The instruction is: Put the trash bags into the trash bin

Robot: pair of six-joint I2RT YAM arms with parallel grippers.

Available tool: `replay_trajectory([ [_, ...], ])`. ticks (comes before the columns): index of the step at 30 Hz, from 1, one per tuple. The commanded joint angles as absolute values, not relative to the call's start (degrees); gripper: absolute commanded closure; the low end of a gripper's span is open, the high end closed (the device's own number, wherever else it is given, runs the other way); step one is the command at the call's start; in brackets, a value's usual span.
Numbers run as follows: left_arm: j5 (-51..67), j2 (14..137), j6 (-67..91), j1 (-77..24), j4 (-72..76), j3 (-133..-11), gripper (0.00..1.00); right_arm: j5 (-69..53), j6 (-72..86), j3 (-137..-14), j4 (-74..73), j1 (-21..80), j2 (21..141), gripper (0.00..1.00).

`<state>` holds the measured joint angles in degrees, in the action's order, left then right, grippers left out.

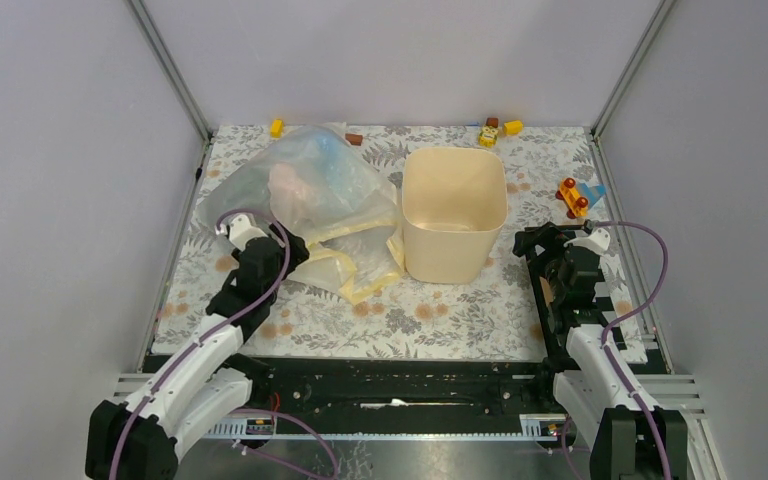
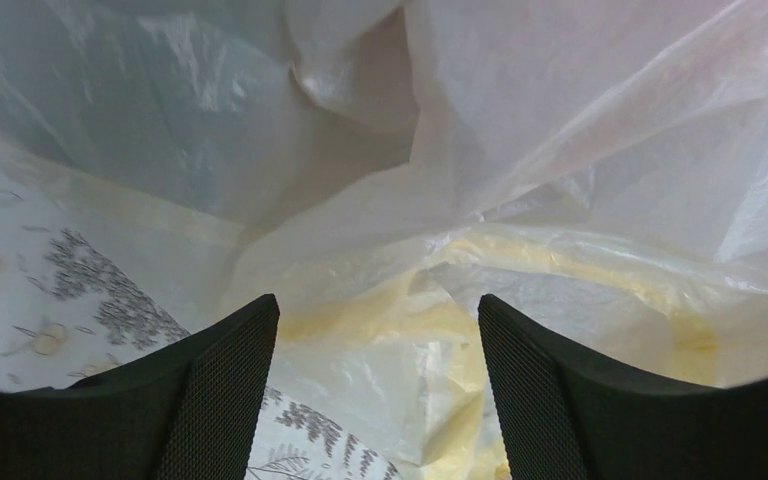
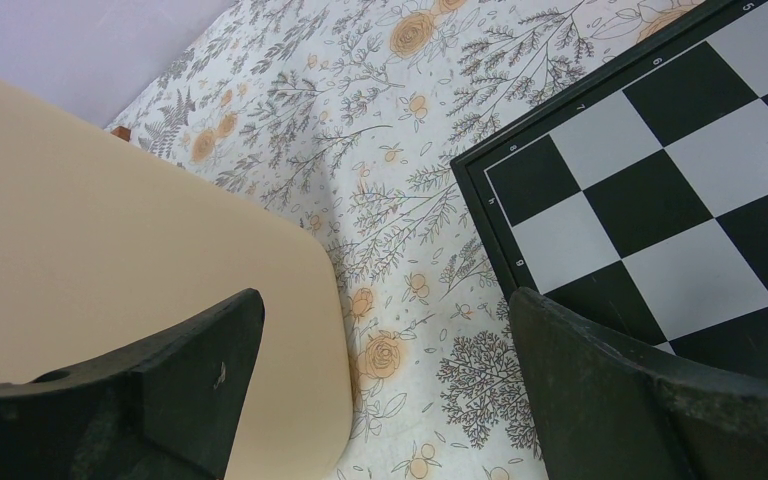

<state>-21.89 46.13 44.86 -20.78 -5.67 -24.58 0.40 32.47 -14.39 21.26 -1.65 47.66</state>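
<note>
- Now at grasp step: left tool (image 2: 372,320) is down at the near edge of the trash bags (image 1: 320,195), fingers apart, crinkled plastic bunched between and ahead of them, nothing pinched yet.
- Trash bags lie in one loose pile on the tabletop (image 1: 440,310), left of the trash bin (image 1: 450,255); the pile's right edge sits just beside the bin wall and may touch it.
- Pile is bluish-clear and pinkish on top, with a clear bag's yellow-banded edge (image 2: 440,370) at the bottom front, right in the left tool's gap.
- To do it well: bite a thick fold, not a single layer, since thin film likely slips. Gather several layers so the pile comes along.
- Lift high enough to clear the bin rim, then carry right. The bags are puffy and may drape over the rim instead of dropping in.
- Trash bin is upright, lidless, and looks empty inside.
- Right tool (image 3: 385,310) hangs at the bin's right side, fingers wide apart, holding nothing, over a chessboard (image 3: 680,170) edge.
- It could steady the light bin, which may slide if the bags drag it.
- Clutter: a red-and-orange toy (image 1: 572,196) right of the bin, small blocks (image 1: 495,130) along the back edge. All lie off the carry path.
</note>
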Motion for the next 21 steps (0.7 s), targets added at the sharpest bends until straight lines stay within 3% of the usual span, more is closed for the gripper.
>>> replay_trajectory([
  [1,-31.43,47.89,38.06,-23.91,-10.71,-31.82,0.25,0.09,32.46,-16.06,23.38,-1.49,47.77,0.0],
  [9,-52.75,60.47,33.56,-38.44,-15.38,-39.76,0.06,0.09,32.52,-16.16,23.56,-1.49,48.41,0.0],
  [21,-56.37,74.15,29.53,-38.83,-11.37,-41.46,0.14,0.11,32.53,-16.17,23.55,-1.52,48.6,0.0],
])
